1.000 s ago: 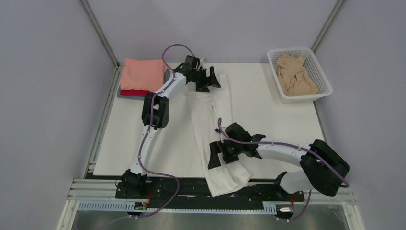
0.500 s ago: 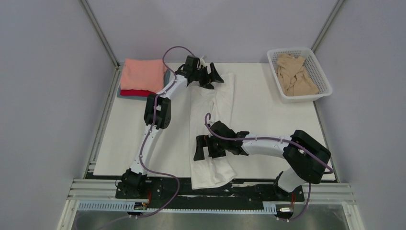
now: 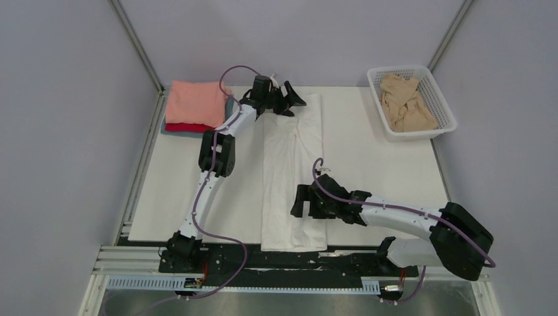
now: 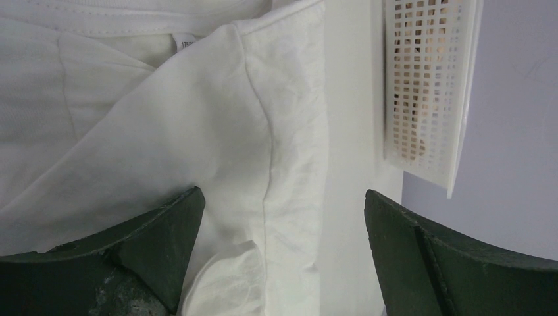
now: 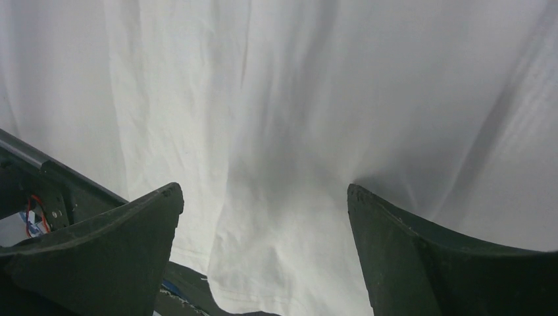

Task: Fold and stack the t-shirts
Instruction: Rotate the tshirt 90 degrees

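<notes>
Grey walls enclose a white table (image 3: 381, 164), where the white t-shirt (image 3: 289, 164) lies flat as a long strip folded lengthwise, its collar end far from the arm bases and its hem at the table's near edge. Above the collar end hangs the left end effector (image 4: 283, 217), released, its fingers spread wide over a sleeve. Over the right side of the shirt's hem end, the right end effector (image 5: 263, 217) is likewise released, fingers apart above smooth cloth. Left of the shirt's collar end is a folded stack: a salmon-pink t-shirt (image 3: 194, 102) on a red t-shirt (image 3: 181, 127) on a grey-blue t-shirt (image 3: 163, 129). Right of the white shirt and well apart from it, a white lattice basket (image 3: 399, 68) holds the crumpled beige t-shirt (image 3: 405, 99).
</notes>
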You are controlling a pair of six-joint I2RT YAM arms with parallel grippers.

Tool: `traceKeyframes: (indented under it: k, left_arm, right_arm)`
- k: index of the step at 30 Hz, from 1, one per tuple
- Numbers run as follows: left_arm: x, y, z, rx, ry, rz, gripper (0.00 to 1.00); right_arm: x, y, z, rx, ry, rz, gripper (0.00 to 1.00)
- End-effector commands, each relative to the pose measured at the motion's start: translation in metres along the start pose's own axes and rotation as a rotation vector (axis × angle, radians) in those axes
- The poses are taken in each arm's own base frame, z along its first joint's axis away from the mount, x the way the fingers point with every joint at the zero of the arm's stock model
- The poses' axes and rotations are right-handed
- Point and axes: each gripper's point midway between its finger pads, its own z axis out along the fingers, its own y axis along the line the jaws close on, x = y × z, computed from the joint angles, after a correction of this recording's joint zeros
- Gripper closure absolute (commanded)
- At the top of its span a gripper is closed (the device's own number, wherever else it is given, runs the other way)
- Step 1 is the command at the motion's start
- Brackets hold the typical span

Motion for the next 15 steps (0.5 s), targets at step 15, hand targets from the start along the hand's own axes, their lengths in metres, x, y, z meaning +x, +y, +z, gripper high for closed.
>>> traceKeyframes:
  k: [15]
  left_arm:
    - [-0.039, -0.1, -0.072, 0.07, -0.093, 0.245, 0.0]
  right_arm:
    - [-0.039, -0.004, -0.063, -0.082, -0.288, 0.02, 0.0]
